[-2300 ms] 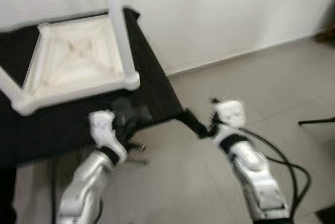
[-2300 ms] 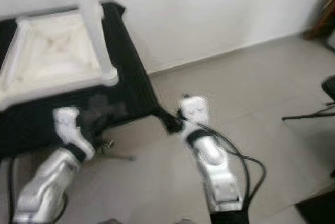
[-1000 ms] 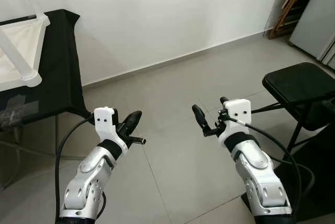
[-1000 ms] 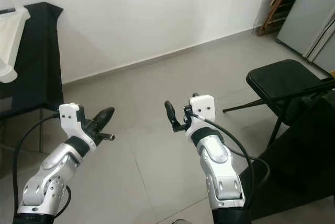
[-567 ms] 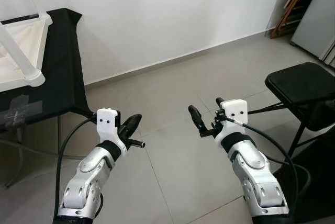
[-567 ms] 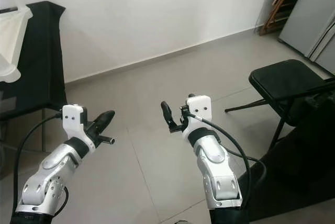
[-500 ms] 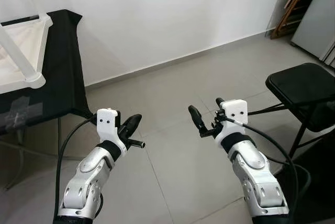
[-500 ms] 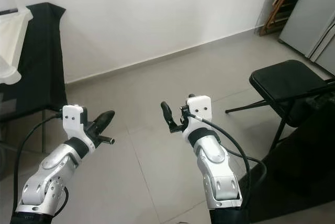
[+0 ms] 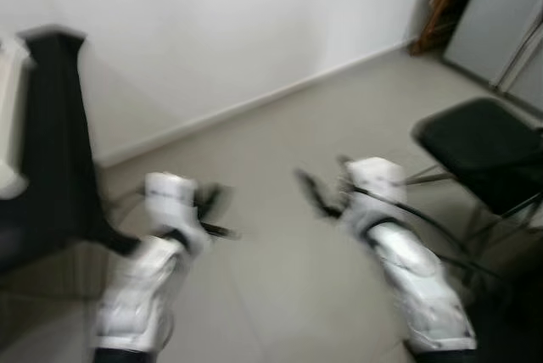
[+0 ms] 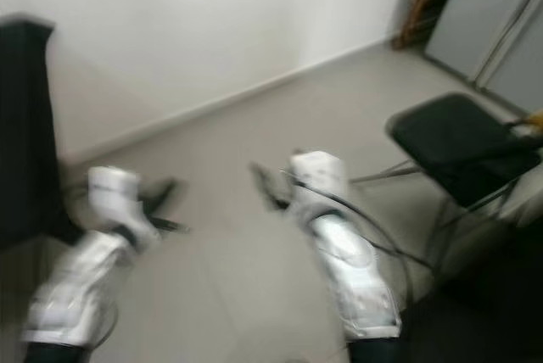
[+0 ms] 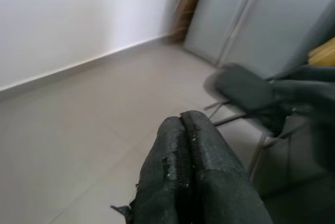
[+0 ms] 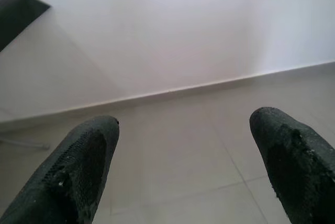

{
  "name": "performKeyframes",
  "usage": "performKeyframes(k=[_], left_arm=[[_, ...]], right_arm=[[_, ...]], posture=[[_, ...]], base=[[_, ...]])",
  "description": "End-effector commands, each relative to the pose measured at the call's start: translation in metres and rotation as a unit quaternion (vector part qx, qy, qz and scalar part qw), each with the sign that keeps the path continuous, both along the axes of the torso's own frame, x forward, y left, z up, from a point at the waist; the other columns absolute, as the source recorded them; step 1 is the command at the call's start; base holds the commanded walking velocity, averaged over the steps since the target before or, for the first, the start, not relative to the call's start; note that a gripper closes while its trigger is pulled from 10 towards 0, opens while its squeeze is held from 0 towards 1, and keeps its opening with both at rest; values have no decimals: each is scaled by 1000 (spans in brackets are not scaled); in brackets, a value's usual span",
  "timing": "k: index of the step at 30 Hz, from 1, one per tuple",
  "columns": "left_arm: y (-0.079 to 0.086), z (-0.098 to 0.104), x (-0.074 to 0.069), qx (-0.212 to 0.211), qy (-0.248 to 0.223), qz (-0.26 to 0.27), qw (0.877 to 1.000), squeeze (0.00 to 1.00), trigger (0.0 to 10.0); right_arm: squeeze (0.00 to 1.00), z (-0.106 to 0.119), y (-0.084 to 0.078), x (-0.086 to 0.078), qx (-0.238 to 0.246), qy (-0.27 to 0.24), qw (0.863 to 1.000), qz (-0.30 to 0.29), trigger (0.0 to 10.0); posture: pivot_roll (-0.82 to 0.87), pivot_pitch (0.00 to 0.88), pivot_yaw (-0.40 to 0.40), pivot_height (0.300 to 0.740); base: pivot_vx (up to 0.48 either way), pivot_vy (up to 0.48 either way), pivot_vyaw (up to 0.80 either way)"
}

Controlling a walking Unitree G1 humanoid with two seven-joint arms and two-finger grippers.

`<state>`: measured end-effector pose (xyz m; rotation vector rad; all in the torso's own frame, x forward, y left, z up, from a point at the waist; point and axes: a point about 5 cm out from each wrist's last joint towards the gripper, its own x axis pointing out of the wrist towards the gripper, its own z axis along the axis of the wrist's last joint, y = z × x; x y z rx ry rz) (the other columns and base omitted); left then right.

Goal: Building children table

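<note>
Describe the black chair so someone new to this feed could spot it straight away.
Start at the white wall and follow the grey tiled floor to the robot's right. The chair stands there, beyond the right gripper. It has a flat black seat on thin metal legs, unlike the black-draped table on the left.

Draped table (image 9: 47,151) far left, chair (image 9: 479,142) right, wall (image 9: 229,24) behind.

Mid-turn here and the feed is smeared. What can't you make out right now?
- White table frame: cut off by the left eye view's edge and motion-blurred; its parts unreadable.
- Black cloth table: its top runs off the same edge.
- Black chair: legs smeared by blur.
- Right tool: blurred in head views, though the right wrist view shows fingers apart.
- Left tool: shut, empty.
</note>
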<state>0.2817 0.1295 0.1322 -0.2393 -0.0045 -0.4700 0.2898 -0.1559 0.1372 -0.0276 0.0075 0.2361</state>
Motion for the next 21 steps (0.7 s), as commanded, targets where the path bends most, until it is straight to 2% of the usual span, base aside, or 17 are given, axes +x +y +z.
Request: performKeyframes(k=[1, 21], left_arm=[[16, -5, -1, 16, 7, 23, 1000, 0, 10000], [16, -5, -2, 17, 5, 21, 1000, 0, 10000]], right_arm=[[0, 5, 16, 1, 12, -8, 999, 28, 10000], [0, 4, 17, 1, 14, -5, 999, 34, 10000]], posture=[[-64, 138, 3, 740], [-65, 138, 2, 740]], base=[[401, 0, 0], [397, 0, 0]])
